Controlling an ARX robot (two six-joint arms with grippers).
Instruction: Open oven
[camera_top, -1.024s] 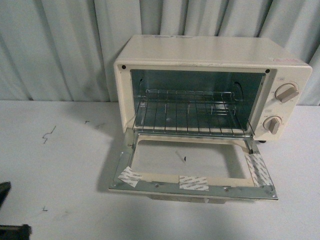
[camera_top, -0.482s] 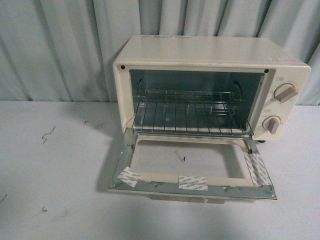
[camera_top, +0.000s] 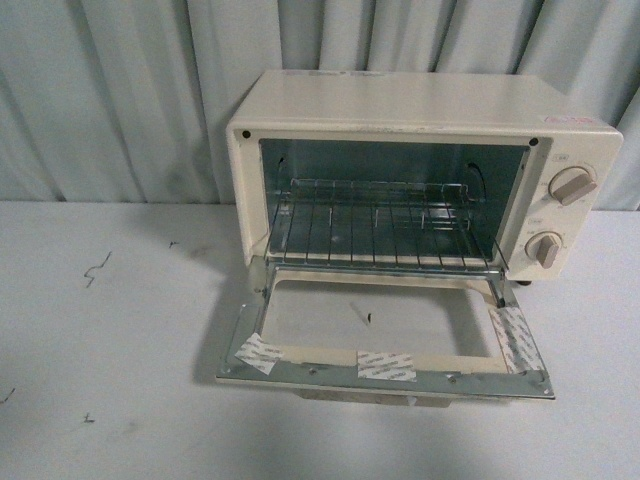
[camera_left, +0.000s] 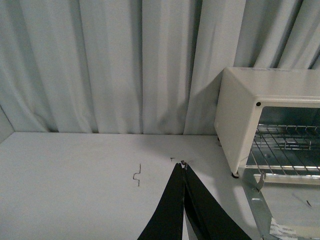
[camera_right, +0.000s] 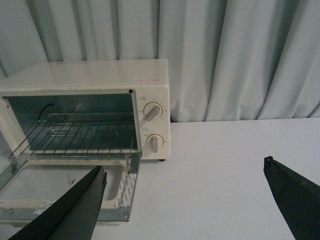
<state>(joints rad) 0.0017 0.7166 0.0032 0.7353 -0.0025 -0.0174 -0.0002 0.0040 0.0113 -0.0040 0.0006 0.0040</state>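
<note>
Risk now is sitting mostly with the door (camera_top: 385, 340), which we are seeing dropped flat toward the lower middle of the front view, its taped frame jutting out over the table (camera_top: 110, 400). We are judging the opening as done, so any careless sweep of an arm across that lower area could be knocking the door or shoving the oven (camera_top: 420, 180), which is standing in the upper centre-right against the curtain (camera_top: 120, 90).

Our left gripper (camera_left: 184, 167) is showing at the bottom of its wrist view with fingers pressed together, clenched on nothing. Our right gripper (camera_right: 185, 170) is spread wide, released, its fingers at the lower corners of its view.

Inside the oven cavity we are finding only the wire rack (camera_top: 375, 225); nothing is lying on it.
</note>
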